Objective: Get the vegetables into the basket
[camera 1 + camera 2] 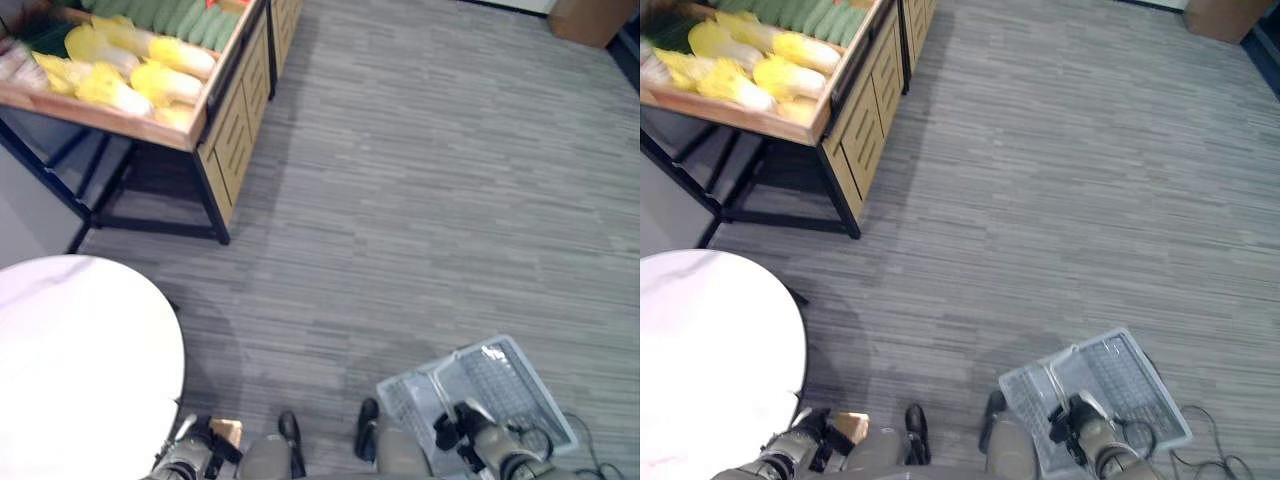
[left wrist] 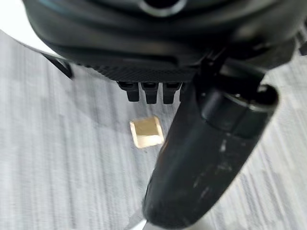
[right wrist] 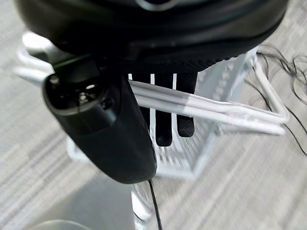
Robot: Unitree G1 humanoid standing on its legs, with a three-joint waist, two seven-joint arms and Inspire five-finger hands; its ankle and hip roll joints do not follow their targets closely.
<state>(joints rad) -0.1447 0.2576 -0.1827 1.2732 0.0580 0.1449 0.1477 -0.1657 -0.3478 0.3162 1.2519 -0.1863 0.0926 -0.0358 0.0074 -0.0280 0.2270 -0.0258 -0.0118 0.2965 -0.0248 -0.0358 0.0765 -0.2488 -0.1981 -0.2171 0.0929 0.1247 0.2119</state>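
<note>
1. Vegetables [image 1: 130, 70]: yellow-white cabbages piled in a wooden crate-topped stand [image 1: 225, 120] at the far left of the scene, with green ones [image 1: 185, 18] behind them at the far edge. They lie well apart from both hands, far and to the left of the robot.
2. Basket [image 1: 500, 385]: pale wire-mesh, held up off the floor at the near right, empty as far as can be seen.
3. Right hand [image 3: 163, 120]: hangs just above the basket. Its fingers hook round the white handle bar [image 3: 216, 110] that crosses in front of them in the right wrist view, the thumb on the near side of the bar.
4. Left hand [image 2: 153, 91]: low at the near left, beside the white round desk [image 1: 80, 360]. Fingers are spread wide open with nothing between them and the thumb. A small tan block [image 2: 146, 132] lies on the floor beneath it.
5. Governing relation: basket and vegetables sit on opposite sides, near right against far left, with open grey floor [image 1: 420, 200] between. The free left hand is on the stand's side and is judged the nearer one for picking, once the basket is carried over.
</note>
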